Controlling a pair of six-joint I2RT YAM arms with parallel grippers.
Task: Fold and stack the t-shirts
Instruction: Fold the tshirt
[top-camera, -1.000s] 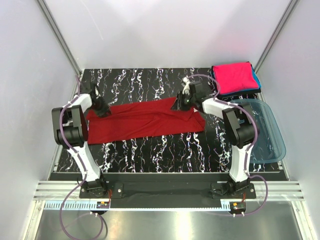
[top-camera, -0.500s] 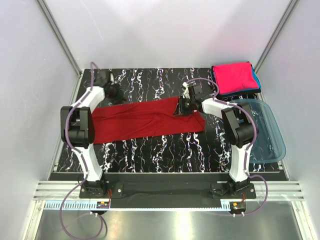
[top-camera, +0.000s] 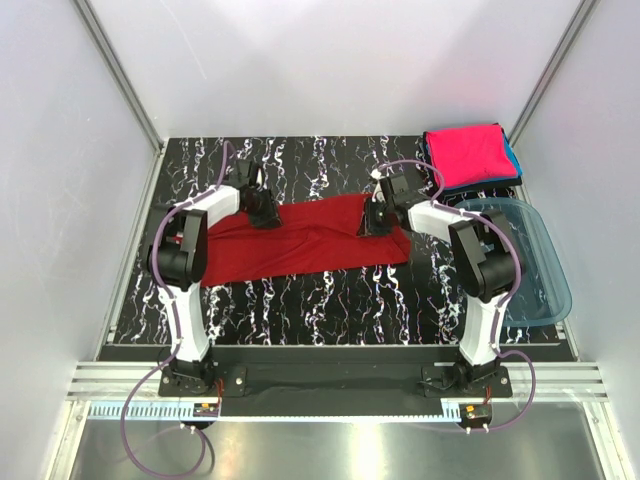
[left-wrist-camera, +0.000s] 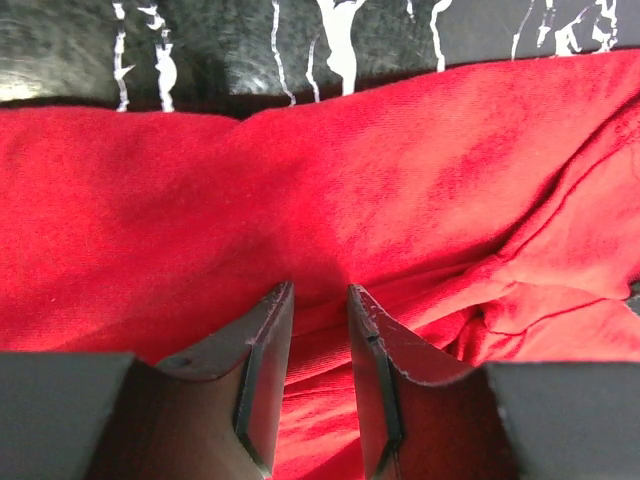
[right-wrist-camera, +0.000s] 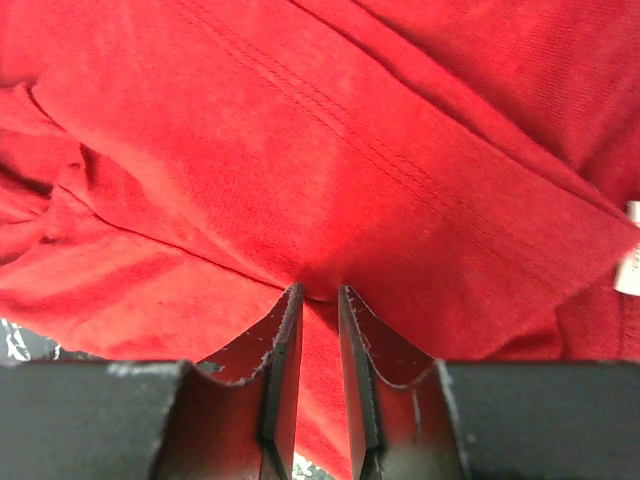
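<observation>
Table (top-camera: 300, 300): black marbled; dark red cotton t-shirt (top-camera: 310, 245) lies long, left to right.
Left gripper (top-camera: 264, 210): slightly open over it, in from its far edge, empty.
Right gripper (top-camera: 372, 221): slightly open over its right part, empty.

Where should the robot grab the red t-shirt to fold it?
Probably along its far long edge, from above, with one gripper toward each side. The dark red t-shirt lies flat as a long strip running left to right, so two pinches should lift that edge evenly. The left gripper and right gripper are over the t-shirt, in from that edge, not pinching it.
</observation>
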